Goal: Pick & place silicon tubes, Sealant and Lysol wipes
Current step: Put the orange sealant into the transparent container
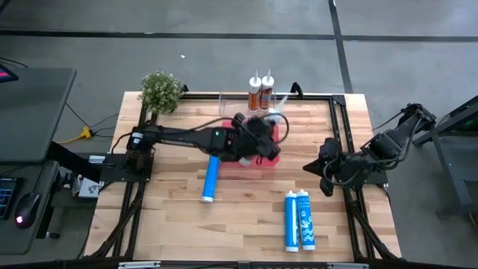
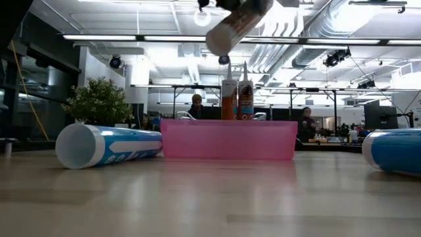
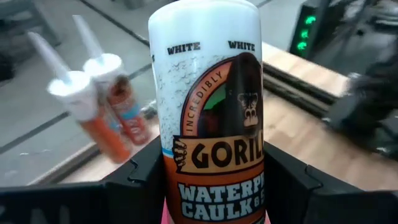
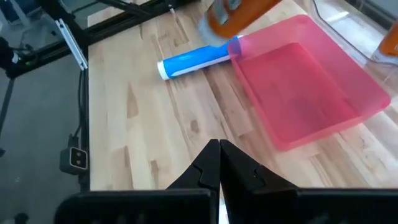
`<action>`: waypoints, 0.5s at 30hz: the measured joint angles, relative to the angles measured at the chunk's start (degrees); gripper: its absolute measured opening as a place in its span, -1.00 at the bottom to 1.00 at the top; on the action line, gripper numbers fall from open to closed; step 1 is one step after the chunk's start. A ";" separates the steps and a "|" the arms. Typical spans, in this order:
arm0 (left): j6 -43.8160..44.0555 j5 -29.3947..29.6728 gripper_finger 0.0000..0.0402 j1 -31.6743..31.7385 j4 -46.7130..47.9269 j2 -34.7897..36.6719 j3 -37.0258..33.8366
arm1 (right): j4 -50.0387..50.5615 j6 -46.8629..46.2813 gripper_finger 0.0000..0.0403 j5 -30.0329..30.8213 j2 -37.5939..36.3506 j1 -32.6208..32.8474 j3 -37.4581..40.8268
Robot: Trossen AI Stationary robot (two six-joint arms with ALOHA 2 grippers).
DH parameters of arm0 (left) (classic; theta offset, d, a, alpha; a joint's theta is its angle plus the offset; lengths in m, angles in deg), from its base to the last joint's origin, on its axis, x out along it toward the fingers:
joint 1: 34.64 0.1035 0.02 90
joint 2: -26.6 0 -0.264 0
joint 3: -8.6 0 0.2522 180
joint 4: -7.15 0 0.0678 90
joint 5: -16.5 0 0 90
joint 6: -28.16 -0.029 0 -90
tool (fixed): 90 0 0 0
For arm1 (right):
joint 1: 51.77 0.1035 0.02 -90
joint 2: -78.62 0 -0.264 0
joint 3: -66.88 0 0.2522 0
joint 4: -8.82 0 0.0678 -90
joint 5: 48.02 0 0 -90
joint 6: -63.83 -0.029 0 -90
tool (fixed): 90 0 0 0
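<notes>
Caulk tube (image 3: 211, 118), white with an orange-and-brown Gorilla label, is pinched between the left gripper's (image 3: 211, 186) two dark fingers and held in the air above the pink bin (image 1: 250, 158). In the low view the tube (image 2: 238, 25) hangs tilted, high over the bin (image 2: 228, 139), touching nothing below it.

Largest is the table (image 1: 172, 224), a pale wood-plank top with a black frame round its edges. The left arm (image 1: 187, 138) reaches across it from the left side to the middle, its gripper (image 1: 260, 138) over the bin. The right arm (image 1: 373, 153) waits at the right edge, its gripper (image 4: 219, 163) pressed together and pointing toward the bin (image 4: 305, 93).

The bin is a shallow pink tray near the table's centre, and the right wrist view shows nothing inside it. A small plant (image 1: 161, 91) stands at the far left corner.

One blue tube (image 1: 210, 179) lies on the wood just beside the bin's left end. Two more blue tubes (image 1: 299, 220) lie side by side, touching, near the front right of the table, well apart from the bin. Two orange sealant tubes (image 1: 261, 93) with white nozzles stand upright together beyond the bin, at the table's far edge; from the left wrist they (image 3: 102, 106) show behind the held tube.
</notes>
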 joint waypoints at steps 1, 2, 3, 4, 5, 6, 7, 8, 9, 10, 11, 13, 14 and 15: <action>0.20 0.38 -0.09 0.86 -0.36 0.27 -0.01 | 0.06 0.76 -1.00 -0.01 0.00 0.00 0.00; 0.95 0.68 -0.09 1.53 -1.67 0.48 0.05 | 0.18 1.32 -1.00 -0.04 0.00 0.00 0.00; 1.58 1.08 -0.09 2.20 -2.57 0.60 0.19 | 0.53 1.74 -1.00 -0.19 0.00 0.00 0.00; 1.70 1.67 -0.09 2.80 -3.06 0.67 0.19 | 1.08 2.29 -1.00 -0.43 0.00 0.00 0.00; 1.53 2.22 -0.09 3.36 -3.81 0.67 0.17 | 1.57 2.61 -1.00 -0.70 0.00 0.00 0.00; 1.32 2.48 -0.09 3.88 -5.31 0.54 0.14 | 2.15 2.73 -1.00 -0.87 0.00 0.00 0.00; 1.31 2.70 -0.09 4.39 -6.82 0.46 0.12 | 3.01 2.76 -1.00 -0.84 0.00 0.00 0.00; 1.31 3.24 -0.09 4.82 -7.87 0.45 0.10 | 3.92 2.91 -1.00 -0.81 0.00 0.00 0.00; 1.27 3.96 -0.09 5.18 -9.10 0.45 0.10 | 4.74 3.27 -1.00 -0.79 0.00 0.00 0.00; 1.30 4.71 -0.09 5.51 -10.58 0.45 0.10 | 5.50 3.93 -1.00 -0.81 0.00 0.00 0.00; 1.30 5.41 -0.09 5.77 -11.53 0.45 0.11 | 6.19 4.29 -1.00 -0.78 0.00 0.00 0.00; 1.26 7.26 -0.09 5.96 -12.13 0.45 0.10 | 7.51 5.29 -1.00 -0.90 0.00 0.00 0.02; 1.27 8.52 -0.09 5.97 -12.57 0.45 0.10 | 7.88 5.81 -1.00 -1.03 0.00 0.00 0.02; 1.32 9.94 -0.09 5.94 -12.85 0.45 0.10 | 8.01 6.31 -1.00 -1.28 0.00 0.00 0.02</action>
